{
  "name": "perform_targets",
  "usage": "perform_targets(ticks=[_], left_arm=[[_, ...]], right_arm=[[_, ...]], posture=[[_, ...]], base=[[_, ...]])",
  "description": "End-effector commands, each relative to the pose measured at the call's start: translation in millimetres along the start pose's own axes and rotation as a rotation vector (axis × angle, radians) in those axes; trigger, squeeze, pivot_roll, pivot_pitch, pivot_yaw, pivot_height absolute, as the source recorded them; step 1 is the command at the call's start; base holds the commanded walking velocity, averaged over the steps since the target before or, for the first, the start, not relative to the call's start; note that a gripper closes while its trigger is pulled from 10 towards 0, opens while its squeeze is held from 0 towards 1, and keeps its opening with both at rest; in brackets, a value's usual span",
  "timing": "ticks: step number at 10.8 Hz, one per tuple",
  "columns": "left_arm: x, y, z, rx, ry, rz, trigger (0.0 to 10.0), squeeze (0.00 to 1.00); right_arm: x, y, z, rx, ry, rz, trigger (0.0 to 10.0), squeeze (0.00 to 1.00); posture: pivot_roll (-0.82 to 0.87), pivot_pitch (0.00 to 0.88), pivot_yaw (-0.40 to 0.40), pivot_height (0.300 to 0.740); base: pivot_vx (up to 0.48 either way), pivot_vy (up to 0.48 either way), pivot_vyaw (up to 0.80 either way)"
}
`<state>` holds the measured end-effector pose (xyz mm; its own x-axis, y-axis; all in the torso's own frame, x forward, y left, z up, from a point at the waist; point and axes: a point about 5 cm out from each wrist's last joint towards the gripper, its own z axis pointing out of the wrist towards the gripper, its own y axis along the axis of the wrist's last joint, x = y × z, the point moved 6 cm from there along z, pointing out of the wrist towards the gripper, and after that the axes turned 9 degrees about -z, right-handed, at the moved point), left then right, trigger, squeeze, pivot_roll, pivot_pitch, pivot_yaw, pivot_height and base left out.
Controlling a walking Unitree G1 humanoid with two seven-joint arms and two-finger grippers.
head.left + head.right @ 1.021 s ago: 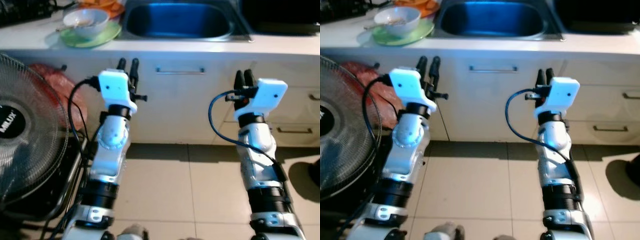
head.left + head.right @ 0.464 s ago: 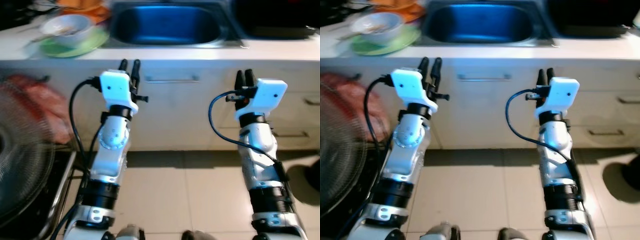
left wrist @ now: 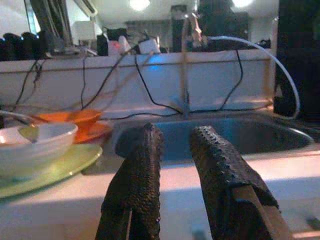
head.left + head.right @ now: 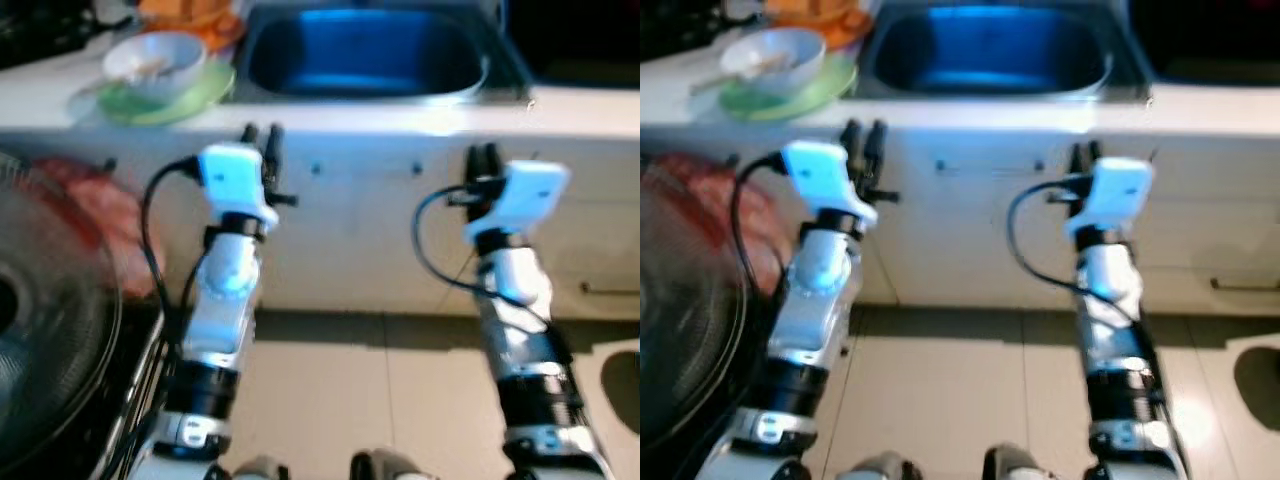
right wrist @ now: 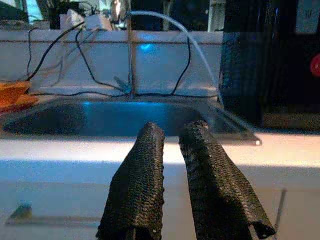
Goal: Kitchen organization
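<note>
A white bowl (image 4: 158, 60) with a spoon in it stands on a green plate (image 4: 200, 92) on the counter, left of the steel sink (image 4: 365, 55). An orange dish (image 4: 195, 12) lies behind them. My left gripper (image 4: 262, 135) is raised in front of the counter edge, right of the plate, fingers close together and holding nothing. My right gripper (image 4: 483, 157) is raised below the sink's right corner, slightly open and holding nothing. The left wrist view looks past that gripper (image 3: 175, 135) to the bowl (image 3: 30, 142) and sink (image 3: 240, 137). The right gripper (image 5: 172, 131) points at the sink (image 5: 100, 117).
White cabinet fronts (image 4: 365, 230) run under the counter, with a drawer handle (image 4: 610, 290) at the right. A large floor fan (image 4: 50, 330) and a red bag (image 4: 95, 205) stand at my left. A dark appliance (image 4: 590, 40) sits right of the sink. Tiled floor (image 4: 370, 400) lies below.
The camera has moved and the picture is blurred: the counter now sits lower and nearer in view. Both arms keep the same raised pose, grippers unchanged.
</note>
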<state>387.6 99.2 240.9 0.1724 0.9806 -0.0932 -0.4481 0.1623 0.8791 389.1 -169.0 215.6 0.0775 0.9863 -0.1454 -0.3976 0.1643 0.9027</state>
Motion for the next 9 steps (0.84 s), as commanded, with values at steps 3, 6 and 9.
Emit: perform_targets(ticks=[3, 6, 9], left_arm=[[9.4, 1.2, -0.1, 0.0, 0.015, 0.014, 10.0, 0.0], [9.1, 0.2, -0.7, 0.004, 0.012, 0.013, 10.0, 0.0], [9.0, -0.5, -1.4, 0.008, 0.012, 0.013, 10.0, 0.0]], right_arm=[[9.6, 1.4, -0.2, -0.003, 0.018, 0.012, 10.0, 0.0], [9.7, 0.9, -0.5, -0.002, 0.021, -0.003, 10.0, 0.0], [9.3, -0.3, -1.2, 0.002, 0.017, 0.004, 10.0, 0.0]], posture=[[0.02, 0.16, 0.025, 0.74], [0.02, 0.162, 0.025, 0.74], [0.02, 0.163, 0.025, 0.74]], base=[[0.374, 0.0, 0.0], [0.377, 0.0, 0.38], [0.377, 0.0, 0.0]])
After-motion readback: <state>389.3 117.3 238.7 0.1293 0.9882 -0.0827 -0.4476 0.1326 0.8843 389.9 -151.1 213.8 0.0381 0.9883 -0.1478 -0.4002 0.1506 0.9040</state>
